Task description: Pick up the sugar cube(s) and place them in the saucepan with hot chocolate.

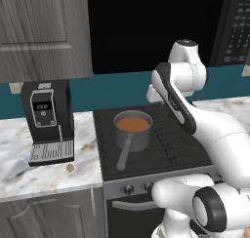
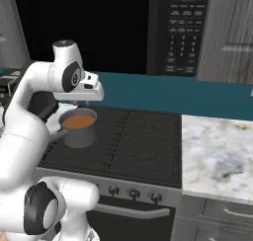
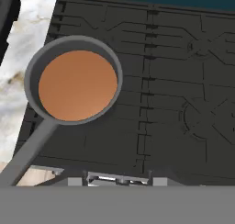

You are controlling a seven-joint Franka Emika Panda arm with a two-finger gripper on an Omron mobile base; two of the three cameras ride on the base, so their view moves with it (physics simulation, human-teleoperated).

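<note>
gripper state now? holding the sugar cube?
Gripper: above the stove beside the saucepan; open or shut cannot be told. Not holding the sugar cube, which lies on the counter.

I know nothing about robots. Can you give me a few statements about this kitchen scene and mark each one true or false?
1. The saucepan sits on the stove. True.
2. The saucepan is empty. False: it holds orange-brown liquid.
3. The sugar cube lies on the counter in front of the coffee machine. True.
4. The sugar cube is in the pan. False: it is on the counter, left of the stove.
5. The pan's handle points toward the stove's knobs. True.
</note>
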